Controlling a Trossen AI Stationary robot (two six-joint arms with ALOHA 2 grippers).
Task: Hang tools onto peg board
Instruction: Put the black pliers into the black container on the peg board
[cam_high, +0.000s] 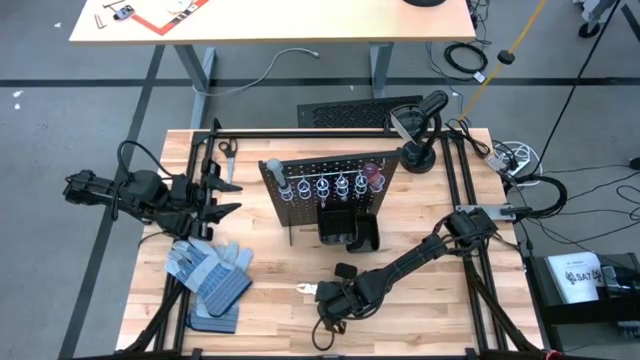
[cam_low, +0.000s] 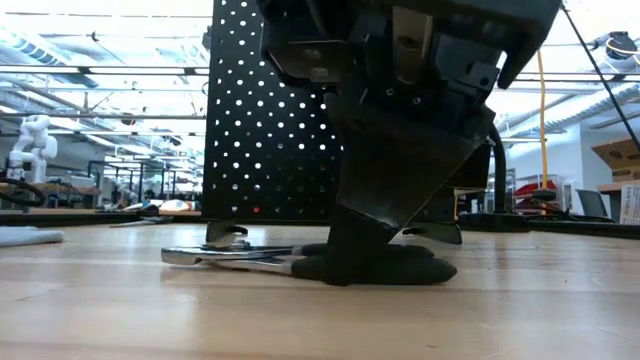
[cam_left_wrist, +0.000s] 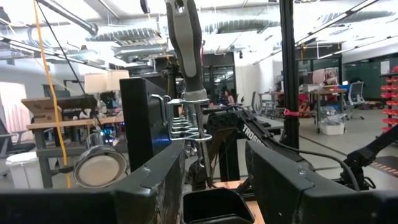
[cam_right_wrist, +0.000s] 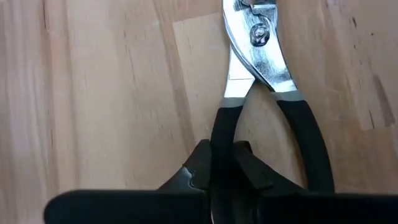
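My right gripper (cam_right_wrist: 225, 163) is nearly shut at one black handle of the pliers (cam_right_wrist: 261, 62) – they lie flat at the table's (cam_high: 270, 320) lower centre, long axis running straight out from the fingers, peg board (cam_high: 330, 180) above them, mid-frame. Left gripper (cam_high: 215, 200) waits half-parted, empty, left of it.

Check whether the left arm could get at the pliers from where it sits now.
Probably not: the left gripper waits at the table's left edge, while the pliers lie near the front, the right gripper already at one handle.

glossy metal pliers (cam_right_wrist: 261, 56) — wood table (cam_right_wrist: 112, 93)
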